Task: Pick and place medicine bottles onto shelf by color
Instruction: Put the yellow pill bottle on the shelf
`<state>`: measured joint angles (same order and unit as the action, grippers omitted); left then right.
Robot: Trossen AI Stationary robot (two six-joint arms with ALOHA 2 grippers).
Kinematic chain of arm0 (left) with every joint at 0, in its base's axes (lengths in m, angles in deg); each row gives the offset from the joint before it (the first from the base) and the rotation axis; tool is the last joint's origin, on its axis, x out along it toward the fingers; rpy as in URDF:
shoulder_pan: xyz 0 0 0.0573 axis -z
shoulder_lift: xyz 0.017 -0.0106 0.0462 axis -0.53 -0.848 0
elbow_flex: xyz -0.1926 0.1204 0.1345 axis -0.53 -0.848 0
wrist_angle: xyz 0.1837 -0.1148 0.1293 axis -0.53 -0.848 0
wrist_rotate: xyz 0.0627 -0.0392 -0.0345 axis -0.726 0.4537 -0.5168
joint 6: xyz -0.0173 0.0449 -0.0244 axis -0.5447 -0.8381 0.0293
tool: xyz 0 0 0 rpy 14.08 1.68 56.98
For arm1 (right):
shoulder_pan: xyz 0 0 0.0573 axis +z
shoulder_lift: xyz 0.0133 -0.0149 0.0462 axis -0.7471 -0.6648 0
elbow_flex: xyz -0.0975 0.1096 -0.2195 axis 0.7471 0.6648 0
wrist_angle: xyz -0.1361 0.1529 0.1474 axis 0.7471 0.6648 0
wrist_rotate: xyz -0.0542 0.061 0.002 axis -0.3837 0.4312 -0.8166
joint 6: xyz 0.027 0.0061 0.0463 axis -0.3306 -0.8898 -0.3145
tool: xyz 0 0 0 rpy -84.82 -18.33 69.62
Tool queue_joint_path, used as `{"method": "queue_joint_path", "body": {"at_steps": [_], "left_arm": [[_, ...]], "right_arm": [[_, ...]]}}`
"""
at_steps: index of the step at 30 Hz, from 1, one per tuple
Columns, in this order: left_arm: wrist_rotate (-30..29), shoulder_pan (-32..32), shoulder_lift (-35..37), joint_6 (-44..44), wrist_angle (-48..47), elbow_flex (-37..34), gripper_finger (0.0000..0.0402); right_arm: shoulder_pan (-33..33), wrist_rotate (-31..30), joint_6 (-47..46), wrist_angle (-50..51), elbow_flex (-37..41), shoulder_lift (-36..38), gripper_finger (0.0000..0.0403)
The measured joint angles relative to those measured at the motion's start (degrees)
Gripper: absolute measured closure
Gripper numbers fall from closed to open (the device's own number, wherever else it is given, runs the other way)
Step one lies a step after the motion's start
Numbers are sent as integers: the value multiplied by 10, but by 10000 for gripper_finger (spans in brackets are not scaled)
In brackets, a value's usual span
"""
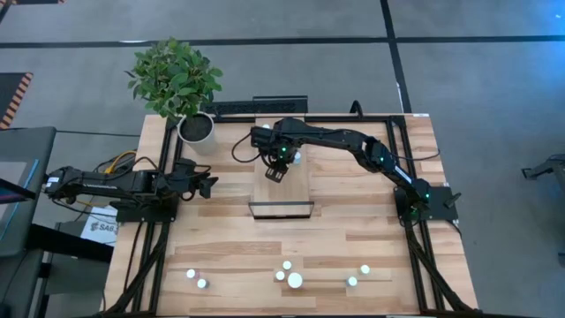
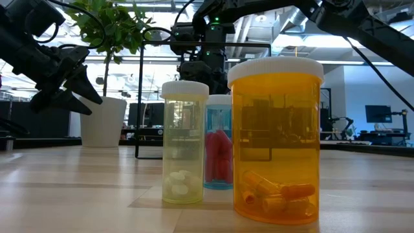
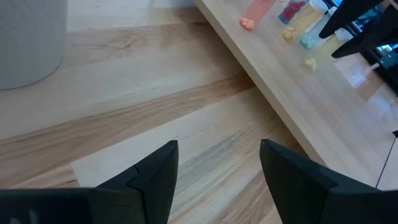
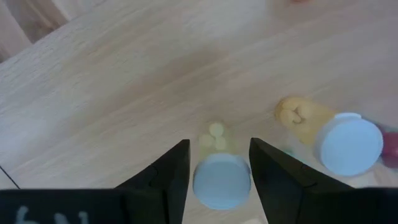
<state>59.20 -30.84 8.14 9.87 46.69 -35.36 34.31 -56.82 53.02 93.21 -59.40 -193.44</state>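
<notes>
The shelf [image 1: 291, 187] is a light-wood plank at the table's middle with a dark frame at its near end. My right gripper [image 1: 277, 170] [image 4: 221, 171] reaches over it and is part open around a pale yellow bottle [image 4: 221, 179] with a white cap. Another white-capped orange-yellow bottle [image 4: 345, 144] stands beside it, and a row of tinted bottles [image 3: 297, 25] shows on the shelf. Several bottles [image 1: 295, 281] stand on the table's near part; the low view shows a pale yellow one [image 2: 185, 145], a teal one [image 2: 218, 145] and the big orange one [image 2: 277, 139]. My left gripper [image 1: 210, 184] [image 3: 217, 171] is open and empty left of the shelf. My right gripper straddles the pale yellow bottle at its white cap [image 4: 221, 186], one finger [image 4: 173, 177] on each side. The fingers come from above, pointing down. The bottle is upright below them; whether its bottom rests on the shelf, I cannot tell.
A white plant pot [image 1: 196, 129] with a leafy plant stands at the table's far left, close to my left arm. The shelf's dark frame [image 1: 281, 210] stands up at its near end. Bare tabletop lies between the shelf and the near bottles.
</notes>
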Motion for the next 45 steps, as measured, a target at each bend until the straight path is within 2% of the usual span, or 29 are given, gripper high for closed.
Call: {"method": "queue_joint_path", "body": {"at_steps": [8, 12, 21, 24, 28, 33, 38, 45], "left_arm": [[0, 0, 0, 0, 0, 0, 189], [0, 0, 0, 0, 0, 0, 189], [0, 0, 0, 0, 0, 0, 189], [0, 0, 0, 0, 0, 0, 189], [0, 0, 0, 0, -2, 0, 189], [0, 0, 0, 0, -3, 0, 189], [0, 0, 0, 0, -5, 0, 189], [0, 0, 0, 0, -10, 0, 189]], "right_arm": [[-3, -5, -36, 7, -13, 4, 215], [-4, -27, -48, 8, -13, 15, 217], [-3, -58, -106, 31, -12, 76, 216], [2, -67, -161, 65, -12, 107, 219], [11, -77, -294, 112, -8, 138, 227], [26, -75, -435, 110, 79, 203, 242], [50, -42, -553, 112, 227, 284, 266], [103, 0, -664, 97, 406, 404, 281]]}}
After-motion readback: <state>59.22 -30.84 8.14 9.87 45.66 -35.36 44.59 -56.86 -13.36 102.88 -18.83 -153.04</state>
